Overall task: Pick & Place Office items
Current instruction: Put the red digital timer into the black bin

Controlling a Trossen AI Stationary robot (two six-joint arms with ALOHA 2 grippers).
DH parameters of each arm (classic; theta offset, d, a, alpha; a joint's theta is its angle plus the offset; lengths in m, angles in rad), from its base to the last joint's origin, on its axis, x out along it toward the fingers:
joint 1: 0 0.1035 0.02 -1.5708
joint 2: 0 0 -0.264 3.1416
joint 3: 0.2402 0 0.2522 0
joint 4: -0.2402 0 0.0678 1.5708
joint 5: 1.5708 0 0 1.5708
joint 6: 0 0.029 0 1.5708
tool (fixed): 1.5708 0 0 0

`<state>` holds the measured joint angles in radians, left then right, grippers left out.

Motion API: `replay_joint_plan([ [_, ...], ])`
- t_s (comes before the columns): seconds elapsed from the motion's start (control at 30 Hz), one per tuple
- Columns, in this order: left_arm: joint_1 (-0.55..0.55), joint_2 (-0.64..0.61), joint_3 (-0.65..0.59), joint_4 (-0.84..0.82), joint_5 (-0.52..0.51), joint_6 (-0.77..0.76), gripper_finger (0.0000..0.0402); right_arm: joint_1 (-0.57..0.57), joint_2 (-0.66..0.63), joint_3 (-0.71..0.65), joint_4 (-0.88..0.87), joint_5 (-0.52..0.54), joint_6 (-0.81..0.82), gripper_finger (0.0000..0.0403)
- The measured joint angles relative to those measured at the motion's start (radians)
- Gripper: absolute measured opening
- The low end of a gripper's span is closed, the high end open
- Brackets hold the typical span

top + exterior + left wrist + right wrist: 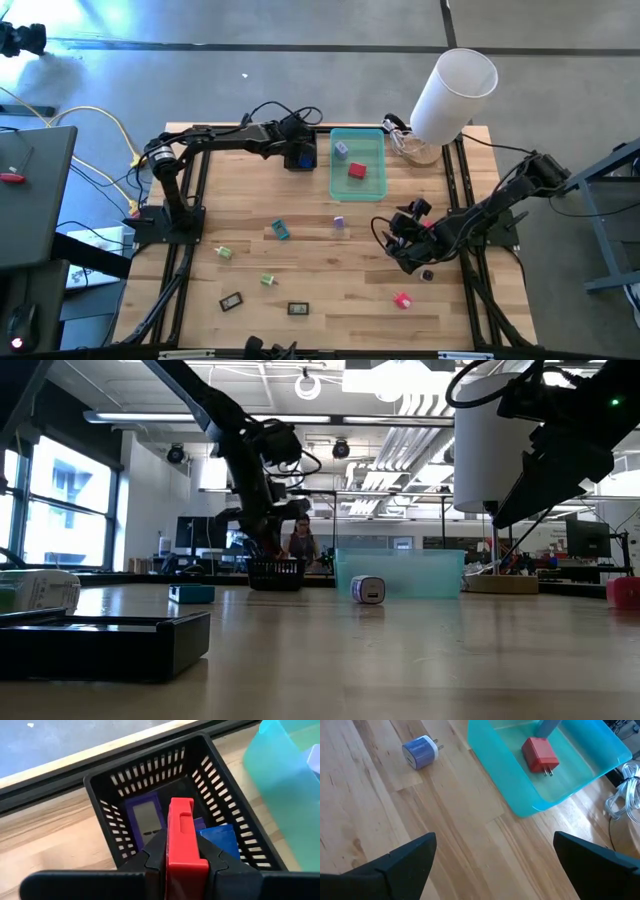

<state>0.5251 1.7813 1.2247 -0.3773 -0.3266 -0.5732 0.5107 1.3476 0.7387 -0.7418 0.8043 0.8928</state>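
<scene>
Pinching a red clip (181,837) over the black basket (112,785), the left hand (181,862) is hovering while the right hand (492,865), fingers spread, is hanging above the wooden surface (380,810).

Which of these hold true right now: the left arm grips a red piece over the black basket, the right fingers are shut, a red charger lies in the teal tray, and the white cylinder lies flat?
1. The left gripper holds a red piece above the black basket. True.
2. The right gripper has its fingers shut. False: they stand wide open, holding nothing.
3. A red charger lies in the teal tray. True.
4. The white cylinder lies flat. False: it stands upright beside the tray.
</scene>
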Motion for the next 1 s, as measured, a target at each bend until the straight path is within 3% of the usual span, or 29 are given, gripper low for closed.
replay_joint_plan([
  [1.0, -0.006, 0.066, 0.001, 0.053, -0.046, 0.049, 0.0054, 0.001, 0.000, -0.002, -0.006, 0.005, -0.004, 0.0391],
])
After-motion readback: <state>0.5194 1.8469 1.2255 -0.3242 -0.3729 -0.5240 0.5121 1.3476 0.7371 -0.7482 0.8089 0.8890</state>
